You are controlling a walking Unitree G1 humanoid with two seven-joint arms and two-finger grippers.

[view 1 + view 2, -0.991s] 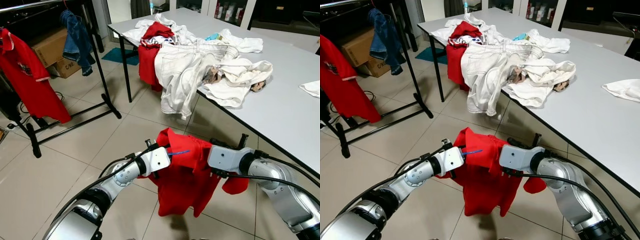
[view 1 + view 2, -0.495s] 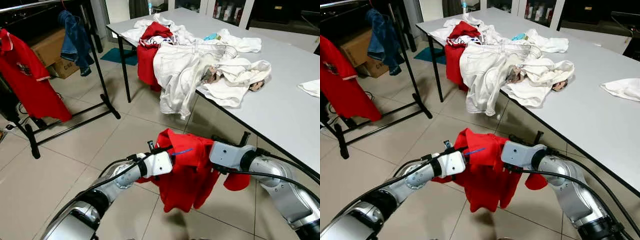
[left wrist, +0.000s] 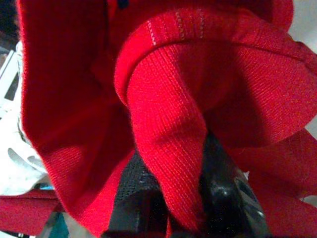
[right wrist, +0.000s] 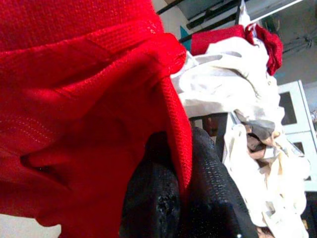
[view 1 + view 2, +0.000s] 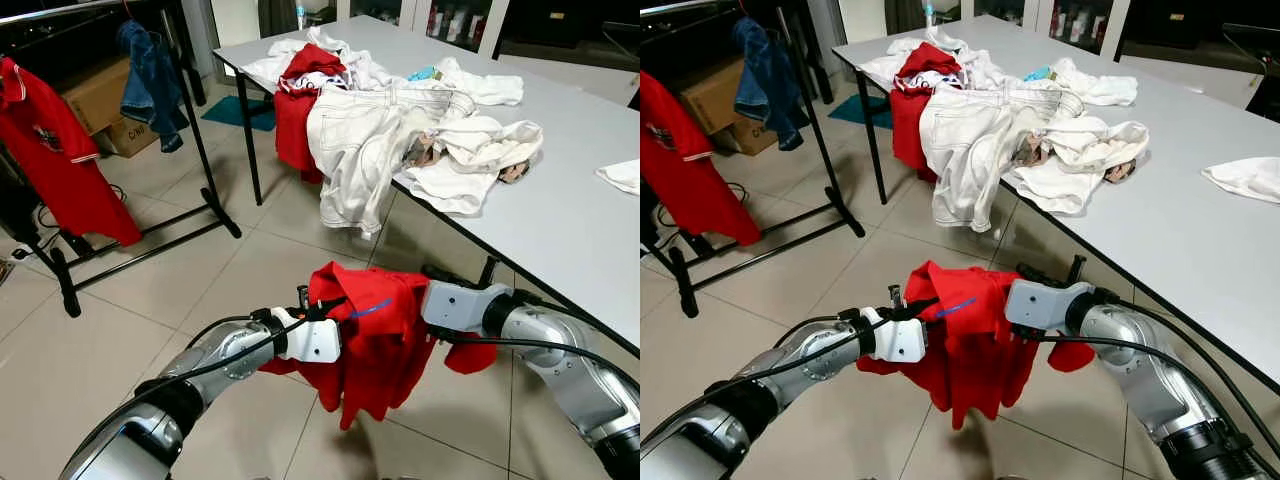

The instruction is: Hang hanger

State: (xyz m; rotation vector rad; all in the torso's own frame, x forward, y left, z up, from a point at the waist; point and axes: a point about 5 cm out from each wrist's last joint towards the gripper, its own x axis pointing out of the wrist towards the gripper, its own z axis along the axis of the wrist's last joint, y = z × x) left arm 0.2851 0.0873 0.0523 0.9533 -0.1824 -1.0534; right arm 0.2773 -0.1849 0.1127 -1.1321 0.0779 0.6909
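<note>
Currently slung between both grippers: red shirt (image 5: 375,335), held low over the tiled floor (image 5: 120,330), with a thin blue hanger (image 5: 368,306) poking out of the cloth near its top edge; left gripper (image 3: 168,198) clamped on a fold of red knit, right gripper (image 4: 181,198) pinched on a red hem, both narrow on fabric rather than on the hanger itself. Likely trouble: hanger sliding free of the loose cloth, since only the fabric is gripped; or the hanging tail snagging on the way over. Long axis of the bundle roughly 9 to 3 o'clock between the wrists, tail drooping toward 6; hanger strip tilted slightly toward 2 o'clock; hook not discernible. Out at 10 o'clock, well apart: black garment rack (image 5: 205,150) with a hung red shirt (image 5: 55,150) and denim (image 5: 150,80); at 1 o'clock, grey table (image 5: 580,220) heaped with white clothes (image 5: 390,130).
</note>
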